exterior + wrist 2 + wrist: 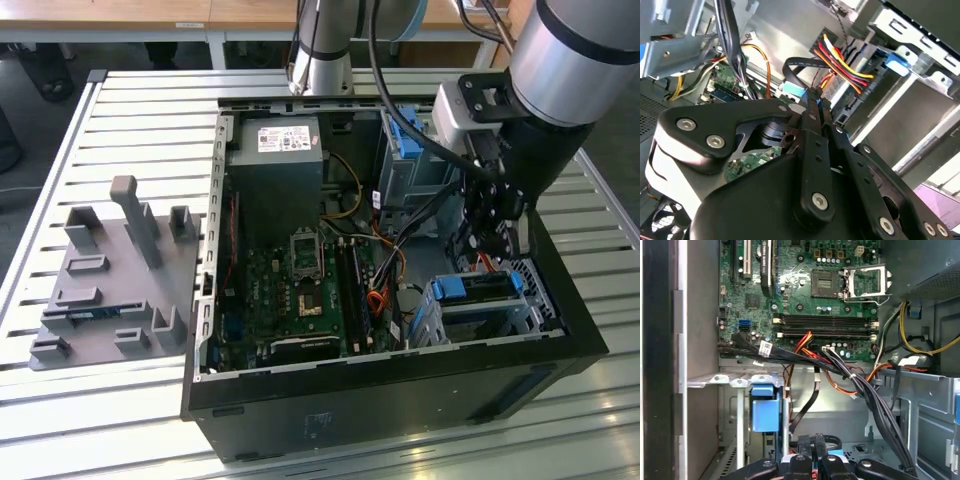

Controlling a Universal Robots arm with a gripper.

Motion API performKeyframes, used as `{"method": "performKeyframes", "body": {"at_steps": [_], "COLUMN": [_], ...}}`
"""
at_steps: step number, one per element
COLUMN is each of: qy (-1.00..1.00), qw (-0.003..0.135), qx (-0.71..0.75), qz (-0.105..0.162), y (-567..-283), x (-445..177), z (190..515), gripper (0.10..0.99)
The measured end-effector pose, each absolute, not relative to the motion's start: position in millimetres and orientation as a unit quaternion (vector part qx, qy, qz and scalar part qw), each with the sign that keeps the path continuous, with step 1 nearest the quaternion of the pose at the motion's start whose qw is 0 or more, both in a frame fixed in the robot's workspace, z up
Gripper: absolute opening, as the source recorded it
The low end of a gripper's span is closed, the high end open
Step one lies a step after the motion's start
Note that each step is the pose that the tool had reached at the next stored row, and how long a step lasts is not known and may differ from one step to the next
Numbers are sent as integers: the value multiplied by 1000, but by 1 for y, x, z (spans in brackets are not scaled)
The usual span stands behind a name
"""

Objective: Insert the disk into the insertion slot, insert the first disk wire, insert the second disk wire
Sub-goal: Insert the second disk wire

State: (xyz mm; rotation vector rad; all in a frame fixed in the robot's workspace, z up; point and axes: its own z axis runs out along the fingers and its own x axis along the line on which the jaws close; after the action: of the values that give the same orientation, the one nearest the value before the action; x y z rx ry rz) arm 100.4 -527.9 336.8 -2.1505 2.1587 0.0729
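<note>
The gripper [812,97] is being held clenched on a flat black wire's blue-tipped connector [792,90], close behind the disk [478,287], which is sitting in the insertion slot [440,322]. A skewed connector is being risked; pin damage is judged possible.

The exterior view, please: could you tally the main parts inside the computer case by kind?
Grey metal drive cages: 2, the taller cage and the insertion slot
Disk: 1
Power supply: 1
Motherboard: 1
Total: 5
</note>
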Motion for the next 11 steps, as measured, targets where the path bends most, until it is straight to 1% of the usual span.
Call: {"method": "performKeyframes", "body": {"at_steps": [5, 11], "qy": [707, 707], "qw": [47, 47], "qx": [-705, -705], "qz": [24, 24], "y": [-538, -543], "x": [100, 100], "z": [337, 336], "gripper": [149, 149]}}
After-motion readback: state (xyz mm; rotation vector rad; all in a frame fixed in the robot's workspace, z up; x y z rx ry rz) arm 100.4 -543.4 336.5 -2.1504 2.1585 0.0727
